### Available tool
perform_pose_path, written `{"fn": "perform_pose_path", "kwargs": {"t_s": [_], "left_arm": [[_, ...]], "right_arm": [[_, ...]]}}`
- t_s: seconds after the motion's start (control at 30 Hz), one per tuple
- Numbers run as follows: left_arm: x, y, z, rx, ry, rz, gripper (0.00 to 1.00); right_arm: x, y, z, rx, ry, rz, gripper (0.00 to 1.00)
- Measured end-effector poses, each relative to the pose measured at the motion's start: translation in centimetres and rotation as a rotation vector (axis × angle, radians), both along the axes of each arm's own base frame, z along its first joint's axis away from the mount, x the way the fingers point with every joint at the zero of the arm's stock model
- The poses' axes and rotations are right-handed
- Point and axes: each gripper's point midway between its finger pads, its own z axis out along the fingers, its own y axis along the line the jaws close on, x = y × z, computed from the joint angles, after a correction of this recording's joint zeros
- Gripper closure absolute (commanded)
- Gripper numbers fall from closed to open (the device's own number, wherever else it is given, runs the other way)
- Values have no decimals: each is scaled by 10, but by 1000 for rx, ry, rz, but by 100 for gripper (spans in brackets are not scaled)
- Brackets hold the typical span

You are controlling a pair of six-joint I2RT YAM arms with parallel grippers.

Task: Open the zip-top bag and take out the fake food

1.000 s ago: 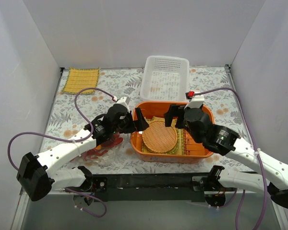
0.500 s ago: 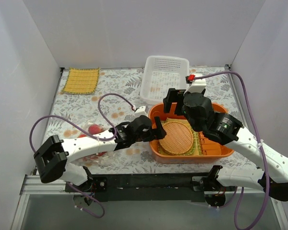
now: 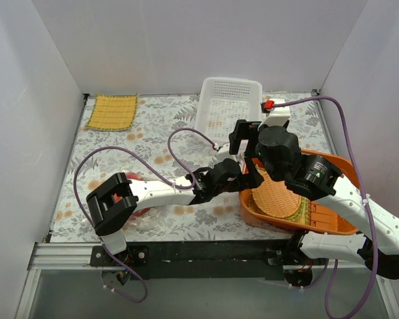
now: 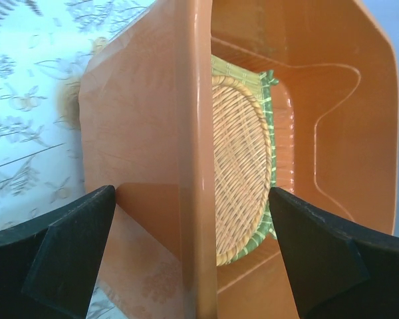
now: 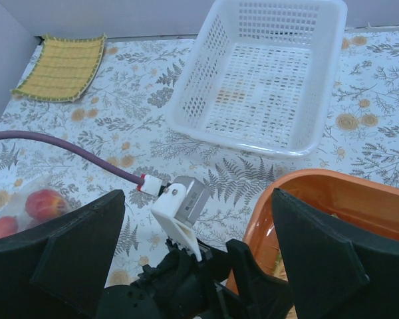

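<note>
The clear zip-top bag (image 3: 139, 214) lies on the table at the near left, partly under my left arm. It also shows in the right wrist view (image 5: 16, 212). Fake food shows inside it as a red round fruit (image 5: 45, 203) and a red patch (image 3: 133, 179); the rest is hidden. My left gripper (image 3: 248, 176) is open and straddles the left rim of the orange bin (image 4: 196, 133), far from the bag. My right gripper (image 3: 245, 143) is open and empty, hovering just above the left gripper (image 5: 199, 266).
The orange bin (image 3: 332, 159) sits at the near right, turned askew, holding a round woven mat (image 3: 279, 193) on a green mat (image 4: 272, 133). A white perforated basket (image 3: 229, 82) stands at the back. A yellow mat (image 3: 112, 111) lies at the back left.
The orange bin has slid right and turned. My left arm has stretched right with it, still covering part of the bag. My right gripper has risen.
</note>
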Motion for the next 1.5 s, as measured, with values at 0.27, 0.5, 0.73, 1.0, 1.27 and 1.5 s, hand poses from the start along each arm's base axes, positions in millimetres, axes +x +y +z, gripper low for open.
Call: {"fn": "perform_pose_path", "kwargs": {"t_s": [0.27, 0.5, 0.73, 1.0, 1.27, 1.5], "left_arm": [[-10, -20, 3, -31, -17, -3, 2], [-22, -28, 6, -61, -26, -6, 2], [-34, -4, 7, -34, -34, -19, 2], [-3, 86, 38, 10, -48, 156, 2], [59, 241, 52, 123, 22, 566, 2], [91, 372, 30, 290, 143, 897, 5]], "right_arm": [[-2, 1, -2, -1, 8, 15, 2], [-4, 1, -5, -9, 21, 24, 2], [-7, 0, -12, -15, 33, 35, 2], [-13, 7, -18, -14, 59, 83, 2], [-21, 65, -68, -31, 191, 268, 6], [-46, 150, -156, -121, 377, 486, 7]]}}
